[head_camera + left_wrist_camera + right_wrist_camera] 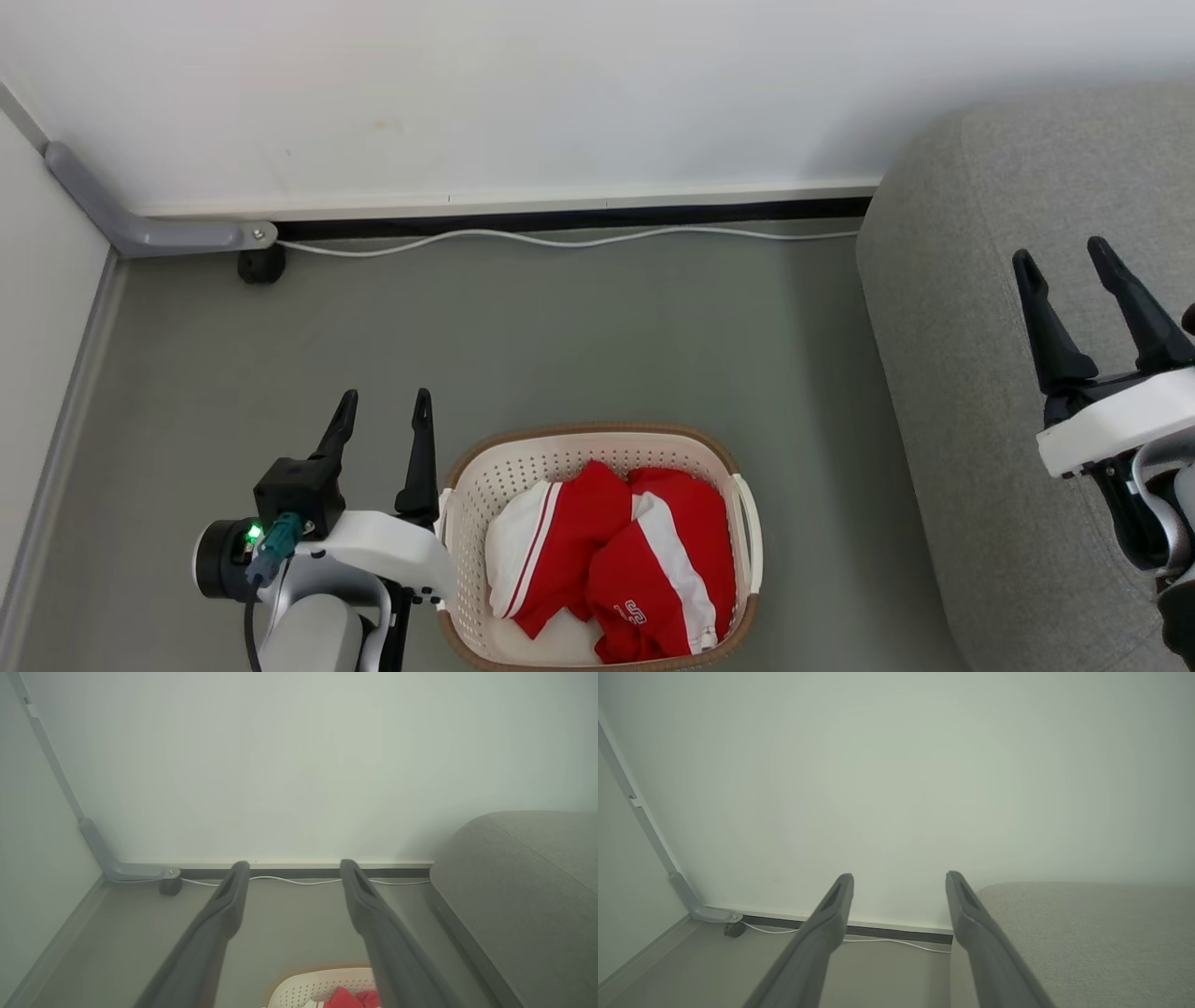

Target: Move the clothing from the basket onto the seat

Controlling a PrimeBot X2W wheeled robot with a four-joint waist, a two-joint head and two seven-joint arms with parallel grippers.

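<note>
The cream basket (504, 471) with a brown rim stands on the floor at the bottom centre of the head view. Red clothing (621, 560) with white bands lies bunched inside it. My left gripper (383, 406) is open just left of the basket, holding nothing. Its wrist view catches the basket's rim (317, 970) and a bit of clothing (343, 998) between and below the left gripper (292, 865) fingers. The grey seat (971, 308) fills the right side. My right gripper (1064, 257) hovers open above the seat; in its wrist view the right gripper (899, 877) points at the wall, beside the seat (1087, 933).
A white wall with a dark skirting strip (579, 217) closes the far side. A white cable (560, 238) runs along the floor beneath it. A grey bracket with a black foot (260, 263) sits in the far left corner. Grey floor (560, 336) lies between basket and wall.
</note>
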